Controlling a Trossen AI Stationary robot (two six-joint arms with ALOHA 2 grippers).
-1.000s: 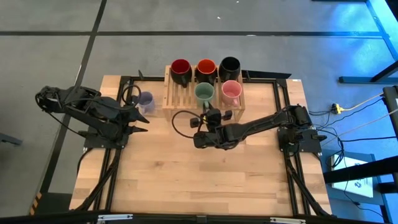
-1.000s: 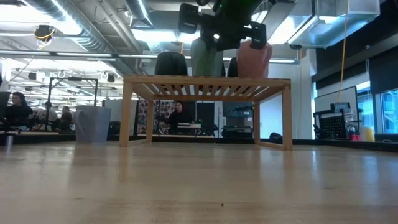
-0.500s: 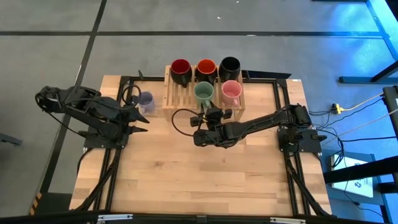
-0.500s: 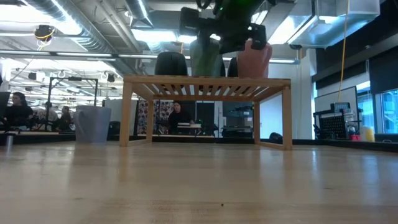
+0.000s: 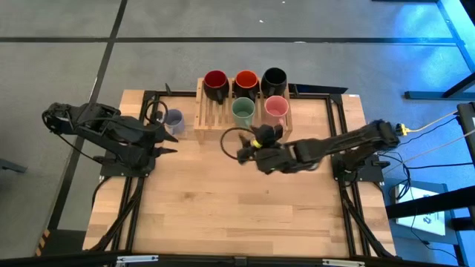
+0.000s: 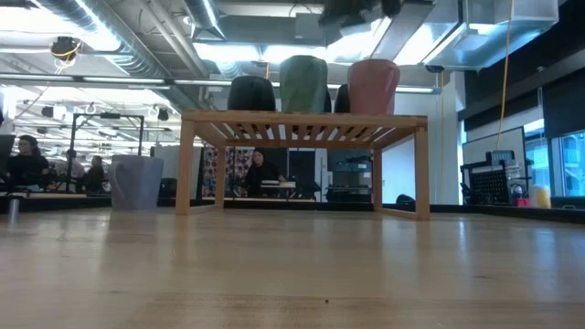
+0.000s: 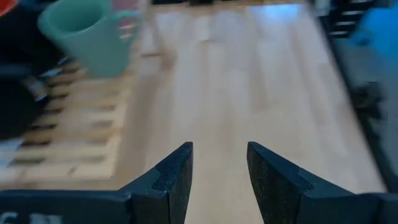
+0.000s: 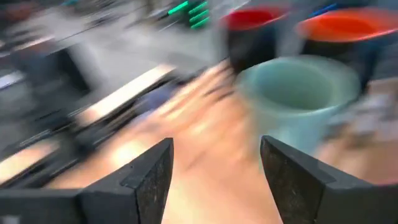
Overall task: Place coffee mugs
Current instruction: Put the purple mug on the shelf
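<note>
A wooden slatted rack (image 5: 215, 119) stands at the table's far middle. On it stand two dark mugs, one with a red inside and one with an orange inside, a black mug (image 5: 274, 78), a green mug (image 5: 243, 111) and a pink mug (image 5: 275, 109). A lavender mug (image 5: 174, 121) stands on the table, left of the rack. My right gripper (image 5: 265, 134) hovers open just near of the green mug (image 8: 298, 93), with nothing between its fingers. My left gripper (image 5: 168, 139) waits open beside the lavender mug, touching nothing.
Bare wooden tabletop (image 5: 223, 208) stretches from the rack to the near edge. Black frame rails (image 5: 334, 96) run along the table's sides and far edge. In the low view, people (image 6: 263, 169) sit in the room behind the table.
My right gripper has opened and let go of the green mug, which stays upright on the rack. The gripper has then risen and drawn back a little toward the table's right and near edges.
</note>
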